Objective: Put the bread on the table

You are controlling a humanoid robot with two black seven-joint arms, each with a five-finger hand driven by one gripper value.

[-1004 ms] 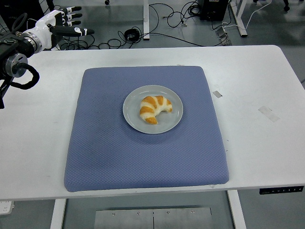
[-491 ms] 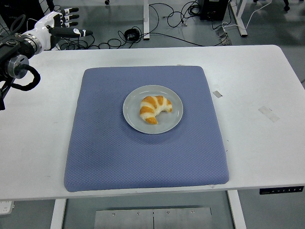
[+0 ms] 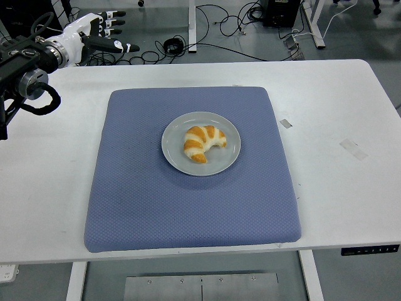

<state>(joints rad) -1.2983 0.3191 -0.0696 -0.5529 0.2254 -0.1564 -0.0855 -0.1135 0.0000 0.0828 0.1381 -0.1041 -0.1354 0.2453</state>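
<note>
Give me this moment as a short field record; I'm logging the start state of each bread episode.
bread: croissant, lying on the plate
plate: grey plate, centred on the mat
mat: blue mat, flat on the white table
left hand: left hand raised at the far left corner, fingers spread, holding nothing
right hand: out of view
task state: bread not yet touched

Blue quilted mat spread across the middle of the white surface. Grey round plate near the mat's centre. Two pale tape strips stuck right of the mat. Black cables tangled on the grey floor beyond the far edge.
</note>
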